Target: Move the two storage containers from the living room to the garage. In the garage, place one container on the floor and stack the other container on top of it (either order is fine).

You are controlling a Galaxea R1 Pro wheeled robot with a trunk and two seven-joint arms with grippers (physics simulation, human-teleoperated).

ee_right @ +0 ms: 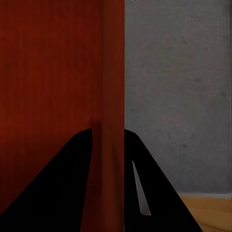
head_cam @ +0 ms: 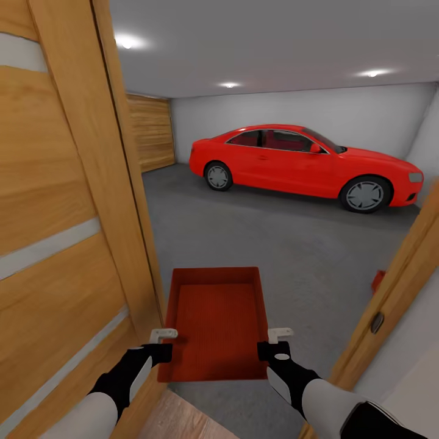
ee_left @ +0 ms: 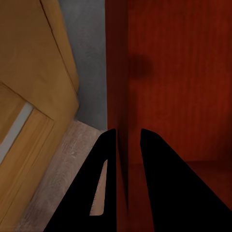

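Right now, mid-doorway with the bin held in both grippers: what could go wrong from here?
1. The open door sits close beside the left gripper; the container or that arm could clip it while passing through.
2. The right door frame is near the right gripper, so the gap looks tight.
3. Each gripper pinches only a thin side wall; a bump could twist the bin loose.
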